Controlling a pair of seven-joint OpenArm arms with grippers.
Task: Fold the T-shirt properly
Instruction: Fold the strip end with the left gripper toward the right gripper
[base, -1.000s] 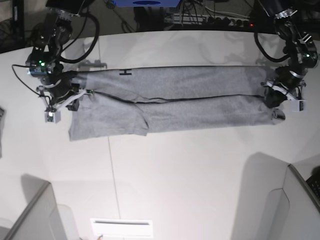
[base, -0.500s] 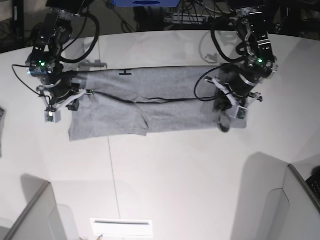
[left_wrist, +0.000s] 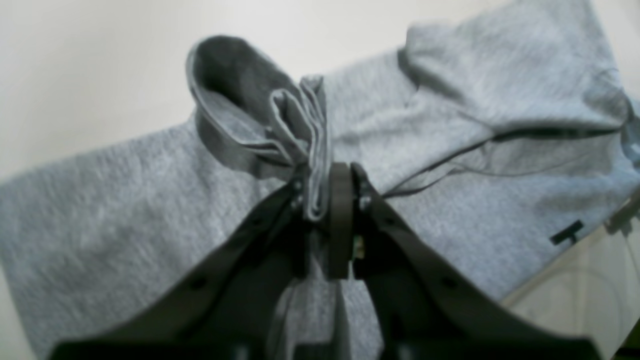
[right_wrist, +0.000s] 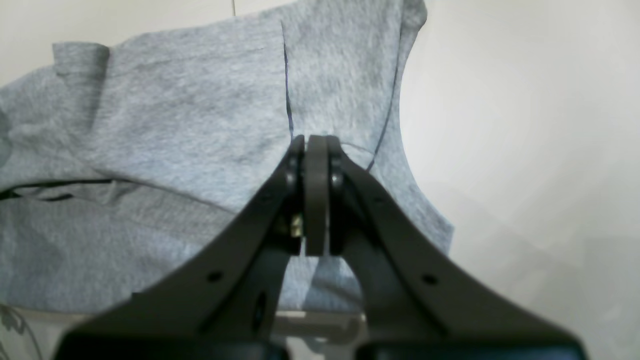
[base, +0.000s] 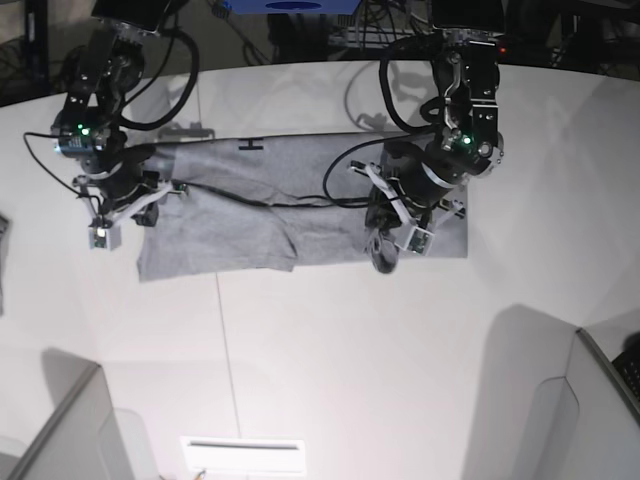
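The grey T-shirt (base: 260, 205) lies folded lengthwise on the white table (base: 330, 350), below the cables along the table's far edge. The left gripper (left_wrist: 322, 200) pinches bunched hem fabric lifted over the shirt's middle; the right gripper (right_wrist: 316, 165) is closed at the shirt's other end.

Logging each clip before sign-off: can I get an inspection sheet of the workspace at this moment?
Surface: white table, one thin seam line.
Job's things: grey T-shirt folded into a long band, one end lifted and being carried back over it.
Clutter: white sheet at near edge.
Grippers: left gripper shut on bunched shirt layers; right gripper shut, held above the shirt's other end.
Cables: black cables looping from both arms over the shirt.
Surroundings: grey partitions at near corners; equipment behind table.
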